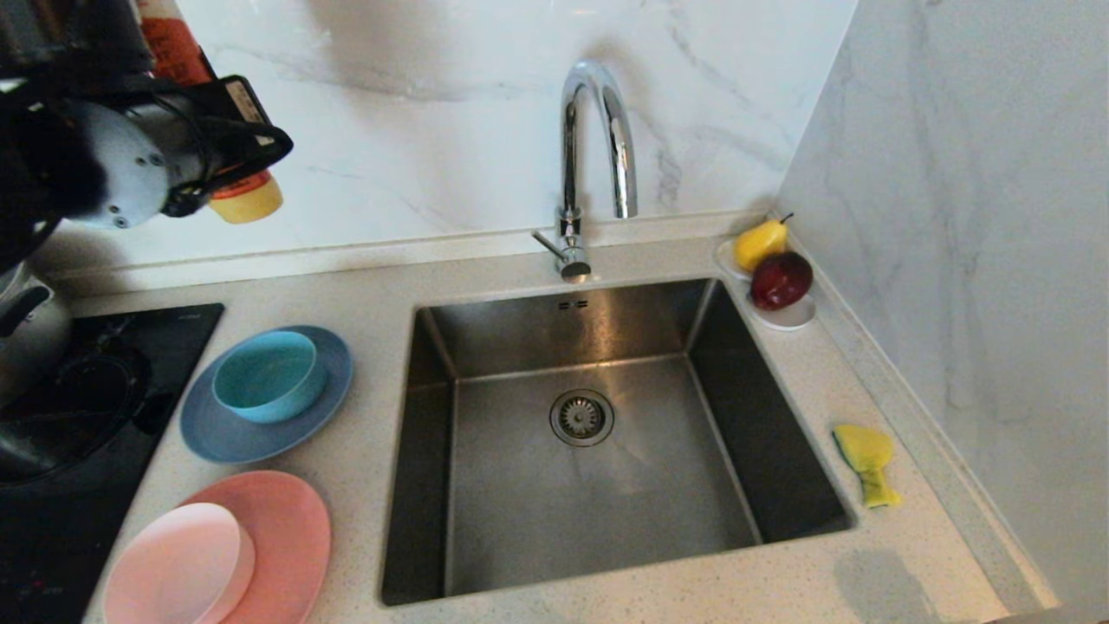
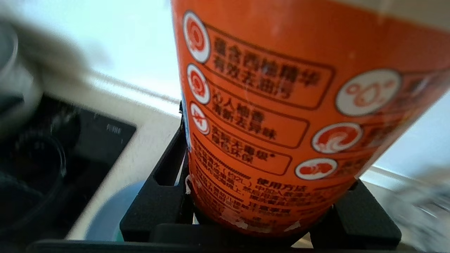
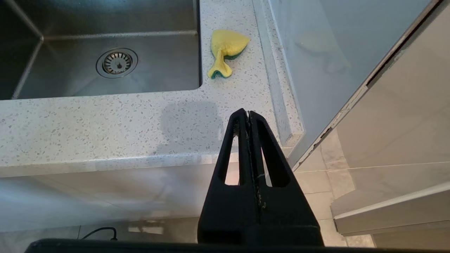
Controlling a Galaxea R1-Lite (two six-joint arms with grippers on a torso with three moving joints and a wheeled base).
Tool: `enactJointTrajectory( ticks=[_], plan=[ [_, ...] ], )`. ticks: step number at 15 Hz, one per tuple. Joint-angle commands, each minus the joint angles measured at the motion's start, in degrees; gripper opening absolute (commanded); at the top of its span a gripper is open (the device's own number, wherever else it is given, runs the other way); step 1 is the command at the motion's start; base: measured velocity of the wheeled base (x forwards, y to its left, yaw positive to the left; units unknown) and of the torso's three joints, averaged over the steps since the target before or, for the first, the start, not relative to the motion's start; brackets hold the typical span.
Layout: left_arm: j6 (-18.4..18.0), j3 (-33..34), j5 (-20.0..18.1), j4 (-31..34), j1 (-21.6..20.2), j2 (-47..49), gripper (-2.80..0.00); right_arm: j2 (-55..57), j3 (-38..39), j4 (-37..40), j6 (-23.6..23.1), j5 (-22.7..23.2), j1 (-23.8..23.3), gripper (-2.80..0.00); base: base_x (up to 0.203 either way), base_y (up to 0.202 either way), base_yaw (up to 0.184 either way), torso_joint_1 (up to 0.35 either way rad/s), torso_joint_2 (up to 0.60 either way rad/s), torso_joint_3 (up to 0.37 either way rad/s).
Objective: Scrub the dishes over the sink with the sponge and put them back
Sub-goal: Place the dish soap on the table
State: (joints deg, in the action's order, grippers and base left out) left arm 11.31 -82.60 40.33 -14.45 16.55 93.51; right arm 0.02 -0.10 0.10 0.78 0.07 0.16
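Observation:
My left gripper [image 1: 247, 143] hangs high at the back left, shut on an orange detergent bottle [image 2: 281, 105] whose yellow base [image 1: 249, 200] points down and to the right. Below it a teal bowl [image 1: 269, 374] sits on the grey-blue plate [image 1: 217, 444]. Nearer the front, a pale pink bowl [image 1: 178, 563] rests on the salmon-pink plate [image 1: 295, 529]. The yellow sponge [image 1: 866, 459] lies pinched on the counter right of the steel sink [image 1: 520, 511]. My right gripper [image 3: 248, 114] is shut and empty, parked above the counter's front edge, with the sponge [image 3: 225, 49] ahead of it.
A chrome gooseneck tap [image 1: 598, 130] rises behind the sink. A white saucer [image 1: 790, 319] with a pear and a dark red apple sits at the back right corner. A black hob [image 1: 95, 407] with a steel pot [image 1: 30, 334] fills the left side. Marble walls close the back and right.

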Motion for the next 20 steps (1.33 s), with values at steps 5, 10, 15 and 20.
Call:
enactJointTrajectory(
  ticks=[5, 10, 15, 20],
  plan=[
    [-2.1, 1.9, 5.6, -21.6, -0.5, 20.1, -2.80, 0.0, 0.0, 0.0, 0.0, 0.0, 0.0, -2.80, 0.000, 0.000, 0.000, 0.000, 0.00, 0.000],
    [-3.8, -4.0, 8.0, -29.5, -0.5, 30.3, -2.80, 0.0, 0.0, 0.0, 0.0, 0.0, 0.0, -2.80, 0.000, 0.000, 0.000, 0.000, 0.00, 0.000],
    [-8.1, -8.9, 9.5, -37.1, -1.7, 38.0, -2.80, 0.0, 0.0, 0.0, 0.0, 0.0, 0.0, -2.80, 0.000, 0.000, 0.000, 0.000, 0.00, 0.000],
    [-13.1, -13.1, 9.9, -44.2, -3.2, 43.9, -2.80, 0.0, 0.0, 0.0, 0.0, 0.0, 0.0, -2.80, 0.000, 0.000, 0.000, 0.000, 0.00, 0.000]
  ],
)
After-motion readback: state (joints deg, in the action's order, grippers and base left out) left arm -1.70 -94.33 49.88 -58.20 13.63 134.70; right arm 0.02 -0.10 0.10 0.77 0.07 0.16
